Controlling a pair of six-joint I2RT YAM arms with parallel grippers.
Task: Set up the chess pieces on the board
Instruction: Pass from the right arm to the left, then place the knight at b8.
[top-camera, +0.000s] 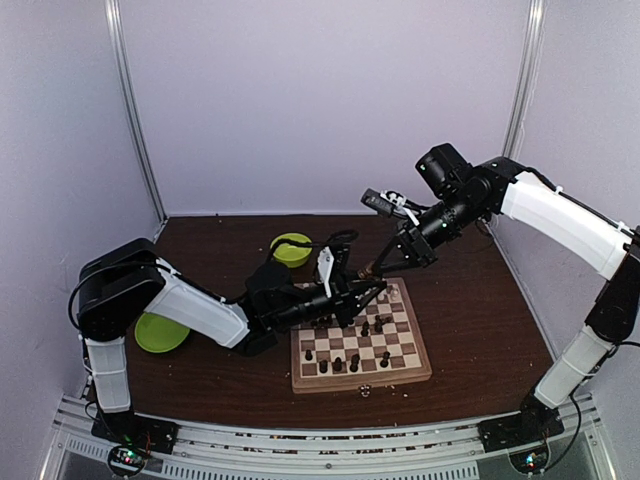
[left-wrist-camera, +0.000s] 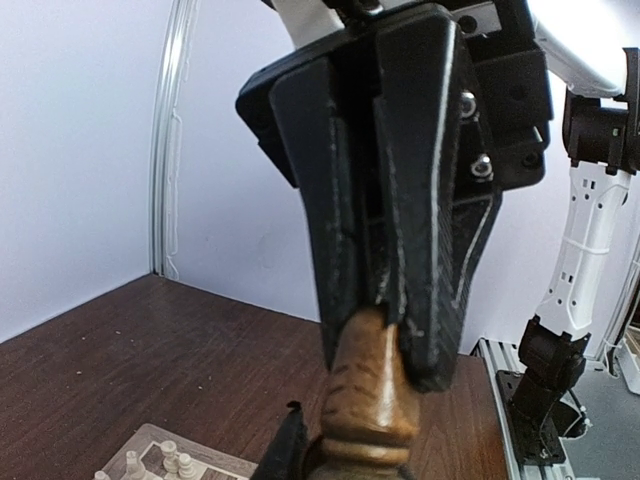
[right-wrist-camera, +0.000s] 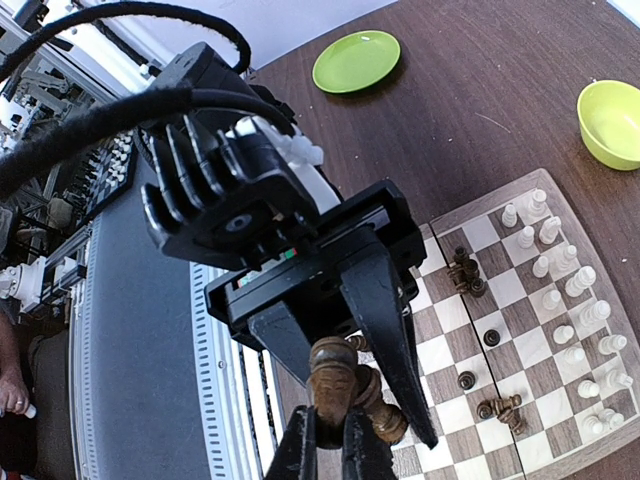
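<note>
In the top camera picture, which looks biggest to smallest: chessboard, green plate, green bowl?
1. chessboard
2. green plate, partly hidden by the left arm
3. green bowl, only slightly smaller-looking, and farther away

Left arm (top-camera: 200, 310) meets right arm (top-camera: 560, 215); right jaws clamped, left jaws narrowed.

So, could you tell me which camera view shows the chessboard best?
The top external view: it takes in most of the chessboard, with much of its far side covered by the left arm. The right wrist view shows much of the chessboard, cut off at the frame edge; the left wrist view catches one corner.
</note>
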